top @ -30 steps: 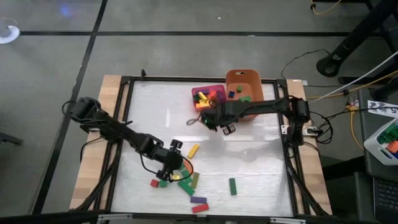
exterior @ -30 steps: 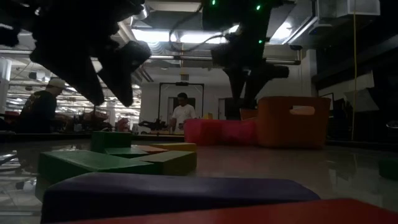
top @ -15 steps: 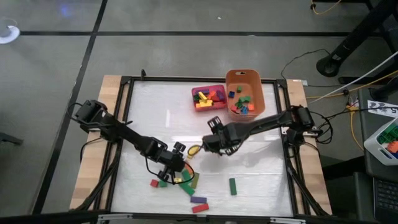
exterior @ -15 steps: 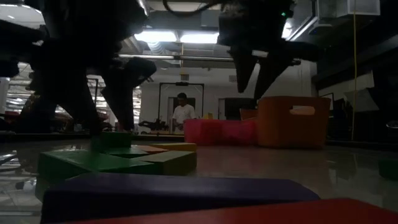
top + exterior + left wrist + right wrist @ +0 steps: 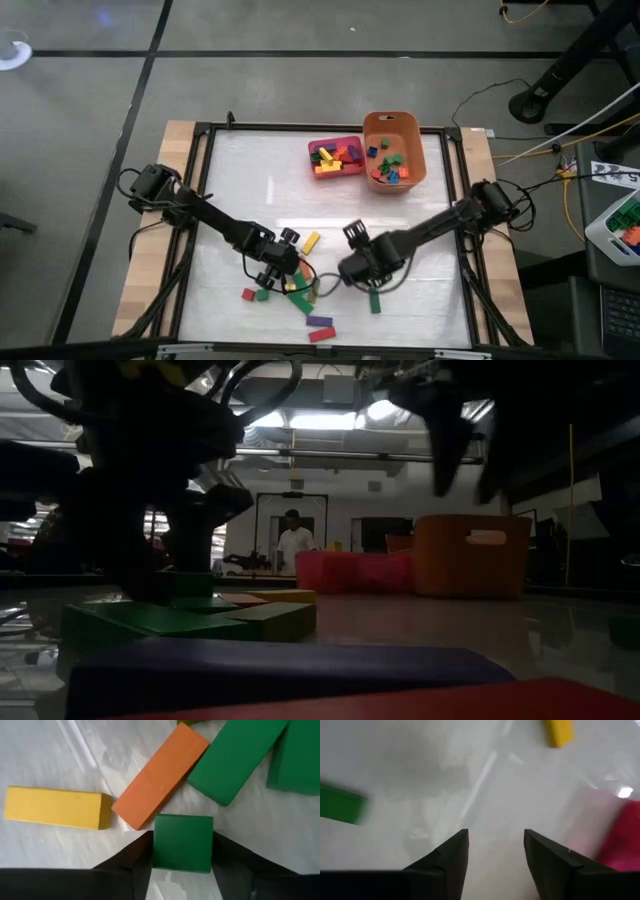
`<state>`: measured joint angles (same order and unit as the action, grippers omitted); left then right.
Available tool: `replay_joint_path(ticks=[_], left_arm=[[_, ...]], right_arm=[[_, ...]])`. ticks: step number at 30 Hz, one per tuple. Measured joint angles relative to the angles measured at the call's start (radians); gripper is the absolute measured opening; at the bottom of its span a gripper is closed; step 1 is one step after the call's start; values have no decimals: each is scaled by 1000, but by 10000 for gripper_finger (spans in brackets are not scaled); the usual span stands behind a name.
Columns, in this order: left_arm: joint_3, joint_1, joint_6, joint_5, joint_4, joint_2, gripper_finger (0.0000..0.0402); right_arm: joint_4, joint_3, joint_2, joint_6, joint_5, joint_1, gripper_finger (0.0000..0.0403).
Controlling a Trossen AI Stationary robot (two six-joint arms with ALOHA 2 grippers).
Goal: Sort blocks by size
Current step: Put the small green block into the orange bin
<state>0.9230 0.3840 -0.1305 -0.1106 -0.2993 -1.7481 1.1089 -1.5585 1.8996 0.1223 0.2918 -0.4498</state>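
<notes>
Most of the blocks look sorted already: the pink tray (image 5: pixel 334 148) holds a heap of longer bars and the orange tub (image 5: pixel 392 124) a scatter of small cubes, both well away from my claws across the tabletop (image 5: pixel 250 190). What's left includes the small cluster right under my left claw (image 5: pixel 276 271), plus a lone green bar (image 5: pixel 374 299) just beside my right claw (image 5: pixel 366 281) and a yellow bar (image 5: pixel 311 242) between the two.

My left claw has its fingers (image 5: pixel 131 860) set on either side of a small green cube (image 5: pixel 182 843), seemingly touching its flanks; whether it is truly clamped yet I can't tell. Just ahead of it lie an orange bar (image 5: pixel 160 776) and a green bar (image 5: pixel 235 757). My right claw (image 5: pixel 495 852) is apart and empty.

From above, my left arm hides part of the cluster (so I can't count what remains). The right wrist view is smeared.
</notes>
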Motion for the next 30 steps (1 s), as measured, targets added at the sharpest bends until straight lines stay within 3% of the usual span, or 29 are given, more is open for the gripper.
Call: replay_joint_path(ticks=[4, 10, 14, 23, 26, 30], left_arm=[[0, -3, 1, -1, 3, 6, 117], [41, -21, 52, -8, 3, 31, 116], [104, -56, -23, -23, 32, 40, 116], [134, -269, -285, -54, 570, 39, 116], [134, -368, -294, -36, 749, 38, 116], [134, -497, -203, 77, 967, 10, 116]], right_arm=[[-2, 0, 0, -203, -85, -60, 191], [-8, 0, 0, -545, -112, -157, 191], [-12, 0, 0, -790, -101, -225, 191], [-16, 0, 0, -1258, 39, -391, 191], [-18, 0, 10, -1377, 123, -434, 191], [-33, 0, 45, -1444, 169, -456, 191]])
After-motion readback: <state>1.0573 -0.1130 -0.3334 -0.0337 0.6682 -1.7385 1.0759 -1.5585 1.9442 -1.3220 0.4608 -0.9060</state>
